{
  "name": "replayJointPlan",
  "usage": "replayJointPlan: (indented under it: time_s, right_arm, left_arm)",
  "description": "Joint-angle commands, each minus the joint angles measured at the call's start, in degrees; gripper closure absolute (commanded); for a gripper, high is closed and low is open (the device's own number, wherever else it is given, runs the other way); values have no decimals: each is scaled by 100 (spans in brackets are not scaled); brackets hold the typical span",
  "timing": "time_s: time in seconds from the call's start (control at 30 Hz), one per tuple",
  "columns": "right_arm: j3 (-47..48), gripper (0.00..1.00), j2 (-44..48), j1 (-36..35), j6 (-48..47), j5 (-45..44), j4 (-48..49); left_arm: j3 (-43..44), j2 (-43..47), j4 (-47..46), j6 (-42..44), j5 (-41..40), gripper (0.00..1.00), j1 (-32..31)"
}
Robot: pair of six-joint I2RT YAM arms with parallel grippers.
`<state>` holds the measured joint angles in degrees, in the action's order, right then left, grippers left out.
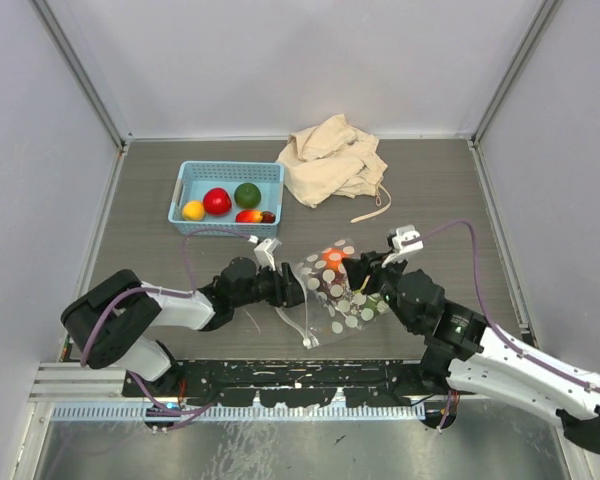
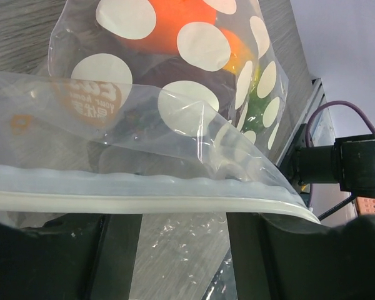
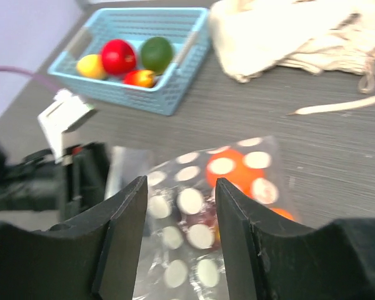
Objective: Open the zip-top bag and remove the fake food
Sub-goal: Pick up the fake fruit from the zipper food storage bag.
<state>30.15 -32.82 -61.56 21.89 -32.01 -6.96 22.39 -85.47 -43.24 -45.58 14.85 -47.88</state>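
Bag (image 1: 342, 300) with food (image 1: 332, 258) lies between open left gripper (image 1: 292, 290) and open right gripper (image 3: 181, 185), so a one-sided pull could drag it.

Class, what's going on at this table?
Two robot arms are working on the zip-top bag. The left gripper has the bag's zip strip across its open jaws; the right gripper hovers over it, jaws open. Orange fake food is inside the bag; more pieces sit in the blue basket.

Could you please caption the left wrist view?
Close-up: zip strip of the zip-top bag crosses the frame, orange fake food inside.
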Motion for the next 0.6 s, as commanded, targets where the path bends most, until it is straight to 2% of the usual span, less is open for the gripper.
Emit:
replayJointPlan:
  time_s: [0.0,0.13,0.23,0.57]
  right_arm:
    - [371,48,-475,957,-132,666,-336]
    - [529,51,-1168,1855,-115,1762,-230]
    - [624,59,-1618,2235,-151,2433,-162]
    - [657,82,-2311,2429,-316,2869,-93]
  left_arm:
    - [197,-67,-455,98,79,46,-20]
    - [207,-88,-457,76,111,46,-18]
    - [196,-56,-451,67,124,45,-17]
    - [169,12,-389,102,131,44,-16]
